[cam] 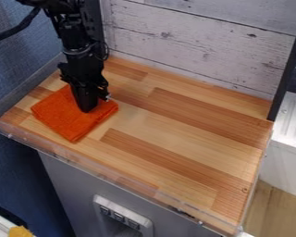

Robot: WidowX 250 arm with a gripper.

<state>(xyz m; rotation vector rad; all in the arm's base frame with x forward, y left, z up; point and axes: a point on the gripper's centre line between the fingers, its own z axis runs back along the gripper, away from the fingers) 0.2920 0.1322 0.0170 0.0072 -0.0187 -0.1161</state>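
An orange cloth (67,124) lies at the left end of the wooden tabletop (181,122), turned so that one side roughly follows the front edge. It looks folded into a compact, layered square, which would explain why it sits flat and holds its shape. The black claw (89,107) points down over the cloth's far part, its tip at or just above the fabric; that upright approach suits a low, soft thing with little side to take hold of. Whether the nearly closed claw is pinching a layer, I cannot tell, since its dark parts overlap. The arm (79,51) comes in from the upper left, bringing the claw straight over this end. A clear rim (113,177) runs along the front edge, probably to stop things from sliding off, and a whitewashed plank panel (194,51) stands behind the tabletop as its backing.
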